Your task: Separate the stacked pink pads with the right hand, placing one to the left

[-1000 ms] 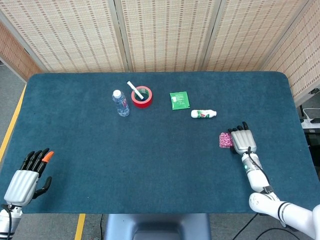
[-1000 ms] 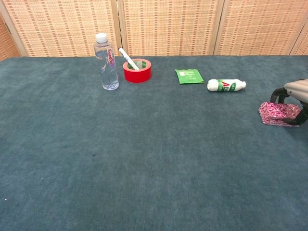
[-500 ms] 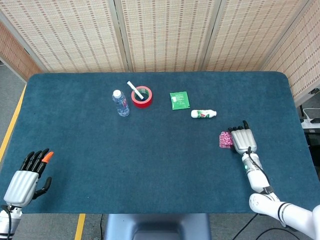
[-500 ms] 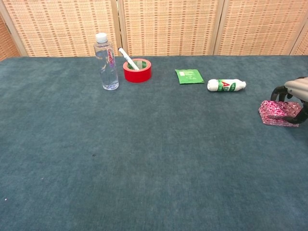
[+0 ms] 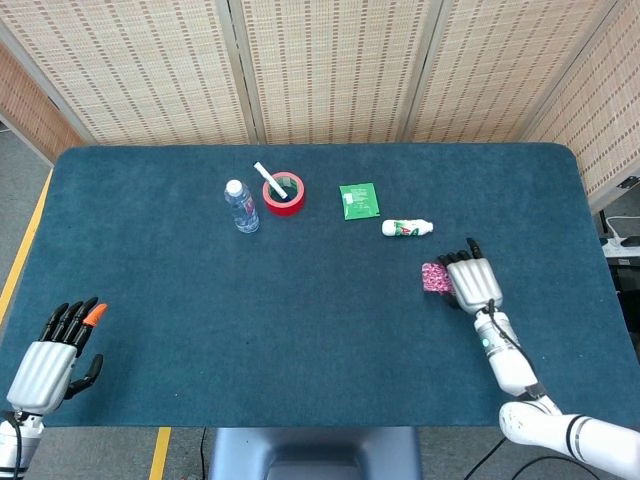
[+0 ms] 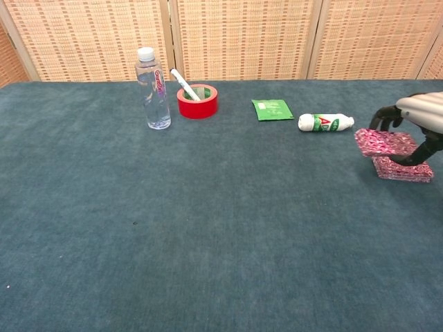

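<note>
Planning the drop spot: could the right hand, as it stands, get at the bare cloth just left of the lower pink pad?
Probably yes. The right hand holds the upper pink pad lifted above the lower pink pad, already offset leftward. The table cloth there is bare; the white bottle lies farther back.

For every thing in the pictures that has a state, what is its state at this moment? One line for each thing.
Right hand: holds the upper pink patterned pad.
Upper pink patterned pad: lifted, off the stack.
Lower pink pad: lying flat on the table.
Left hand: empty, fingers apart.
Clear plastic water bottle: upright, cap on.
Small white bottle: lying on its side.
Red tape roll: lying flat, white stick leaning in it.
</note>
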Motion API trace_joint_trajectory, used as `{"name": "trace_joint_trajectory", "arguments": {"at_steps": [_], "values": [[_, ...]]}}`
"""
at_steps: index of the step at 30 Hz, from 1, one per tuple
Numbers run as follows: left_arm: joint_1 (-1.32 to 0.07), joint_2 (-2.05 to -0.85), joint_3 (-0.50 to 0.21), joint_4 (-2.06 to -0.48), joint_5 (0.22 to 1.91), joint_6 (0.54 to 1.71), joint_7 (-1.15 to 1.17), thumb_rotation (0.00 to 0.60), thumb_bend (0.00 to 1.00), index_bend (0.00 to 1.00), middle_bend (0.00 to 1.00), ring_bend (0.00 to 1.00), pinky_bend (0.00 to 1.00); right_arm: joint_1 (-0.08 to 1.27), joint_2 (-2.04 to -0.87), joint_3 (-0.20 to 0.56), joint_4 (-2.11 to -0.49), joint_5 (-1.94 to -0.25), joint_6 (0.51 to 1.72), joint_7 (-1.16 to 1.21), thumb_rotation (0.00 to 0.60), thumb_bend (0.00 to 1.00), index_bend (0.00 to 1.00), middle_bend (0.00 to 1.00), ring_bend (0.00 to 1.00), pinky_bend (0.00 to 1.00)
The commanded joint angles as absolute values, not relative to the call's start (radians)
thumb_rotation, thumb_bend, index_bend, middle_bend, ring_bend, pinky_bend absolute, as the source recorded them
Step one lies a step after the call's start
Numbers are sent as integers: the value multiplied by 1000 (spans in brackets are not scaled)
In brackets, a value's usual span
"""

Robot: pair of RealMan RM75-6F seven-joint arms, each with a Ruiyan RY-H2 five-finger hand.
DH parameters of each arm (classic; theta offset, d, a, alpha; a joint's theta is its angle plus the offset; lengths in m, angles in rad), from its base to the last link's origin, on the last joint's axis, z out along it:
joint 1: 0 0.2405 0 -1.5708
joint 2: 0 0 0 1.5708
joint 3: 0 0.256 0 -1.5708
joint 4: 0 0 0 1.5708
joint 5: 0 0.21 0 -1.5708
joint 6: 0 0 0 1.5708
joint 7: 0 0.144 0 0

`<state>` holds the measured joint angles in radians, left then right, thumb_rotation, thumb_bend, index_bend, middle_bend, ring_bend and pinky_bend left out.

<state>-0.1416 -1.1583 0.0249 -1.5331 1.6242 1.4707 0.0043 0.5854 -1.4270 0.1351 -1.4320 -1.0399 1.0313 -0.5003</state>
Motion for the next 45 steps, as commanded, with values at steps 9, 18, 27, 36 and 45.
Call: {"name": "trace_joint_trajectory", "arguments": {"at_steps": [9,18,27,36,45], "values": [[-134,-1150,29,-1536,1635,1488,-6,600,486,0,0,0,16,623,-1518,86,-1538,-1105,1057,-652,600,295,633,487,242,0],[-137,-1144,28,-1539,1625,1475,-15,600,486,0,0,0,18,629,-1592,68,-1468,-1060,1043,-718,600,296,316,349,179,0],[-137,-1146,31,-1543,1629,1472,-1,600,487,0,0,0,19,641,-1549,64,-1506,-979,1006,-769,600,295,0,65,6,0],[-136,-1144,31,-1549,1630,1473,3,600,487,0,0,0,20,623,-1472,81,-1539,-965,1049,-730,600,295,0,35,0,0],[-142,-1152,33,-1546,1629,1458,10,600,487,0,0,0,23,612,-1421,95,-1416,-867,999,-689,600,295,0,28,0,0]]}}
